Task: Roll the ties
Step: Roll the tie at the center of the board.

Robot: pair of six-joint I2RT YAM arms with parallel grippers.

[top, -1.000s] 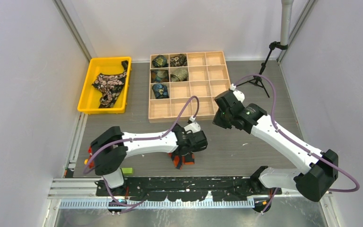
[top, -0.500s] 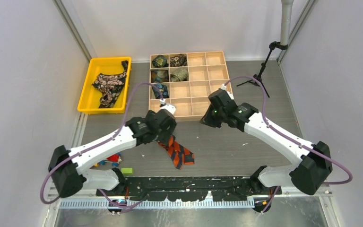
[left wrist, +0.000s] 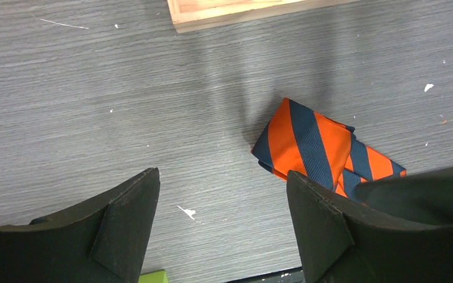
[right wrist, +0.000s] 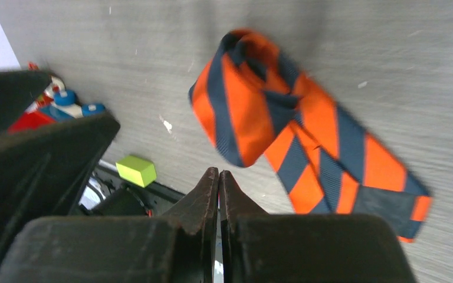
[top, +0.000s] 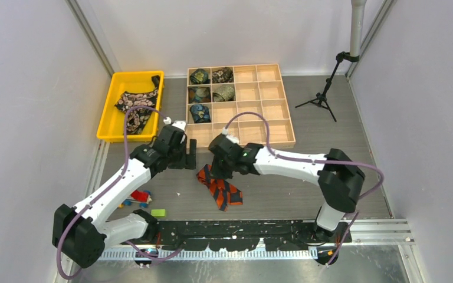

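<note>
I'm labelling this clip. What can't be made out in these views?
Top view: far part of the striped tie, under the right arm.
Left wrist view: the tie's near end, behind a dark shape.
Right wrist view: toy blocks, blurred, partly behind a black arm part.
Top view: patterns of the rolled ties, too small.

Lab robot test cell, not a home or shop. Plain white panel walls [top: 29, 106] on aluminium framing [top: 91, 32] box in a grey tabletop [top: 330, 141]. Black tripod stand [top: 317, 101] upper right. Black mounting plate [top: 242, 230] along the bottom edge (arm bases [top: 336, 218] sit on it).
</note>
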